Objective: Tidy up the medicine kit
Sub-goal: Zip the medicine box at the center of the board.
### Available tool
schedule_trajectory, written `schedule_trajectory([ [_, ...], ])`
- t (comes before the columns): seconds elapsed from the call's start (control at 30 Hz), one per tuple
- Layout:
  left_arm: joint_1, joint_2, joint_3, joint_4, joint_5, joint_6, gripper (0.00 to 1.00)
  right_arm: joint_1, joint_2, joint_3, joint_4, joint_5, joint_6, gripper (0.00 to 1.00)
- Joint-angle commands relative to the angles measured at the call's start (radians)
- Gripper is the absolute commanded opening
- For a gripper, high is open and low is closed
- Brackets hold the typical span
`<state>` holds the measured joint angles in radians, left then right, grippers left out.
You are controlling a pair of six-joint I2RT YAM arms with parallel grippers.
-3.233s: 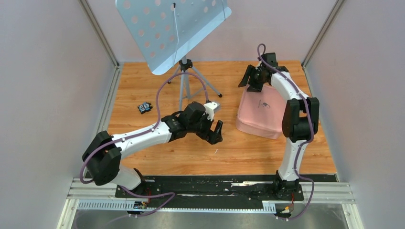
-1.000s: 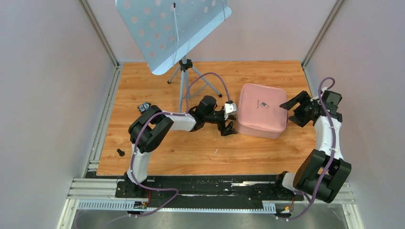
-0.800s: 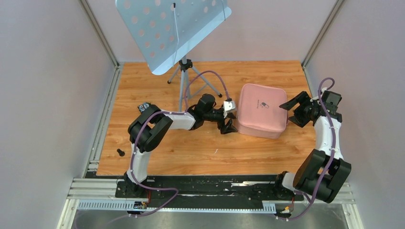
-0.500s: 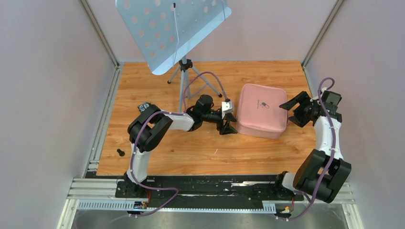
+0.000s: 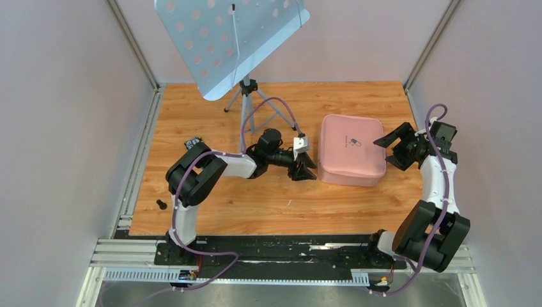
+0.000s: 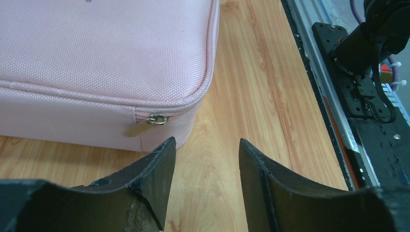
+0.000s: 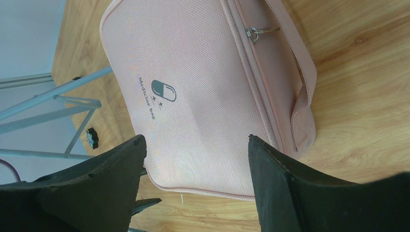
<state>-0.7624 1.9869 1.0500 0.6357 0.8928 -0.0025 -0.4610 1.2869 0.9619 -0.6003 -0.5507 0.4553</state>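
Two pincers wait by the kit (image 5: 353, 150), which lies shut on the desk (image 5: 192, 109). The left pincer (image 6: 207, 142) is open and empty. The zip pull (image 6: 157, 119) is just ahead of one finger, not between them. It should slide sideways until the pull is in the gap, then pinch gently. The right pincer (image 7: 197, 140) hangs open over the kit's other side.

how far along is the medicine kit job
Done: nothing visible; the medicine kit lies shut but not fully zipped on the table. In hand: the left gripper, jaws apart and empty, is close to the zipper pull at the kit's corner; the right gripper hovers open on the opposite side. Left: unzip, open and organize it.
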Motion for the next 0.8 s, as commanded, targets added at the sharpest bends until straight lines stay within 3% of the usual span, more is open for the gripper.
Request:
schedule_trajectory([
  [0.0,-0.002,-0.055,-0.007,0.098,0.030,-0.042,0.59,0.003,-0.014,-0.003,0.048,-0.007,0.002,0.75],
  [0.27,-0.002,-0.014,0.005,0.162,-0.037,-0.113,0.60,0.004,-0.022,-0.008,0.047,-0.006,-0.002,0.75],
  [0.57,-0.002,-0.034,0.050,-0.044,-0.170,0.032,0.65,0.005,-0.024,-0.009,0.046,-0.008,-0.002,0.75],
  [0.77,-0.002,0.010,0.084,-0.038,-0.205,0.060,0.69,0.005,-0.029,-0.009,0.044,-0.007,-0.003,0.75],
])
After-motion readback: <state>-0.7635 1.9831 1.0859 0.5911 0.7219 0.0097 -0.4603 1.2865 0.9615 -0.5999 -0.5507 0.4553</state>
